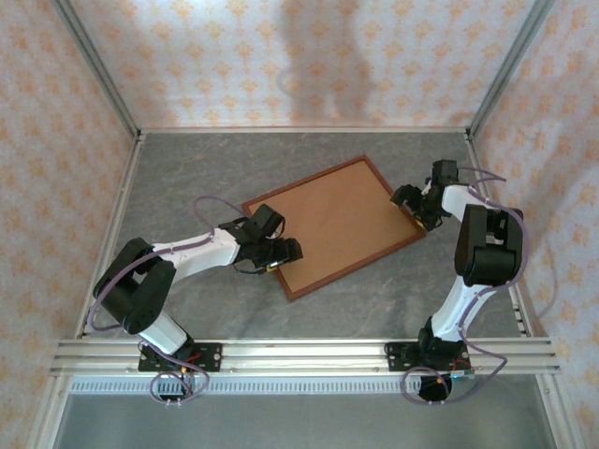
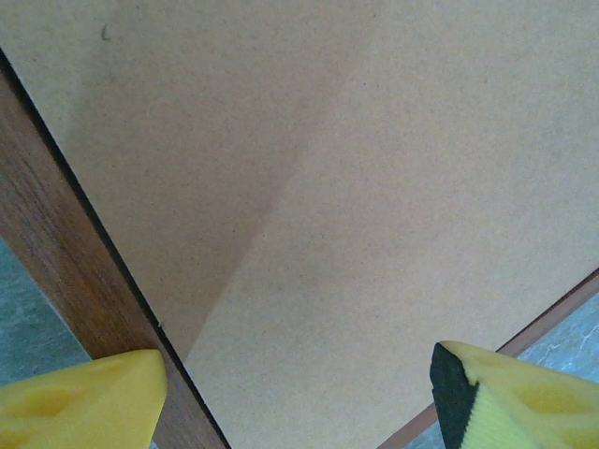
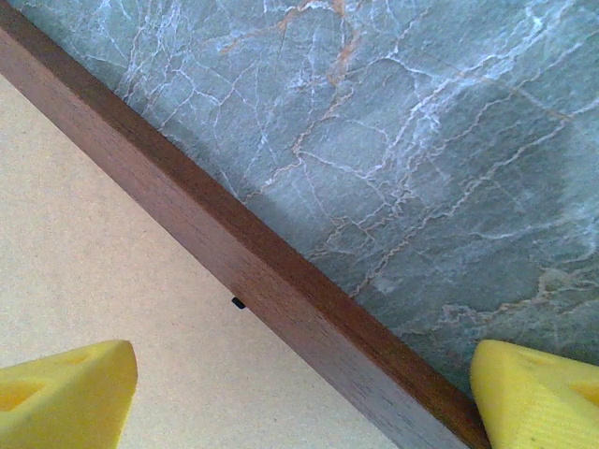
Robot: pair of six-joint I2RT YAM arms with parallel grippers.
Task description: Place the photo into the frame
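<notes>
The frame (image 1: 359, 267), thin reddish-brown moulding, lies flat and skewed mid-table with a plain brown backing board (image 1: 332, 224) filling it. The photo is hidden. My left gripper (image 1: 284, 256) hovers open over the frame's near-left end. In the left wrist view its yellow fingers (image 2: 94, 402) spread across the board (image 2: 374, 187), one over the moulding (image 2: 65, 281). My right gripper (image 1: 415, 211) is open at the frame's right corner. Seen from the right wrist, that gripper (image 3: 304, 374) straddles the moulding (image 3: 234, 253), with board (image 3: 94, 262) on one side and nothing held.
The grey marbled table (image 1: 206, 168) is walled by patterned panels (image 1: 56, 112) on three sides with aluminium posts (image 1: 103, 75) at the back corners. A metal rail (image 1: 309, 355) runs along the near edge at the arm bases.
</notes>
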